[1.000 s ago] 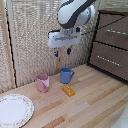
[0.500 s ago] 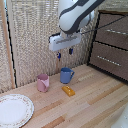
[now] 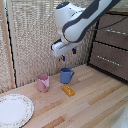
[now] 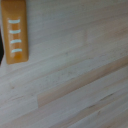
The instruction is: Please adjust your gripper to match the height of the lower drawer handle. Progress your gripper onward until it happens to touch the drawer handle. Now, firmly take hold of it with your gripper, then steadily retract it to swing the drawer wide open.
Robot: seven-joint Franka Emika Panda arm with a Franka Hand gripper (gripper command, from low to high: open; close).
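A patterned plate (image 3: 15, 109) lies at the exterior view's left; then a pink cup (image 3: 43, 82), a blue mug (image 3: 66, 75), contents unseen, and an orange block (image 3: 68, 90); the gripper (image 3: 68, 54) hangs above them, finger spacing unclear; the lower drawer handle (image 3: 108, 61) sits far right on the drawer (image 3: 107, 54).

Two mugs stand on the wooden table near the middle of the exterior view, one pink (image 3: 43, 82) and one blue (image 3: 66, 75), with one small orange block (image 3: 68, 90) lying just in front of the blue one. One white plate (image 3: 14, 109) sits at the lower left of the frame. At the right edge there are two dark brown drawers, an upper (image 3: 113, 30) and a lower (image 3: 109, 60), each with one silver handle, and one robot arm (image 3: 80, 22) ending in one gripper (image 3: 68, 54)
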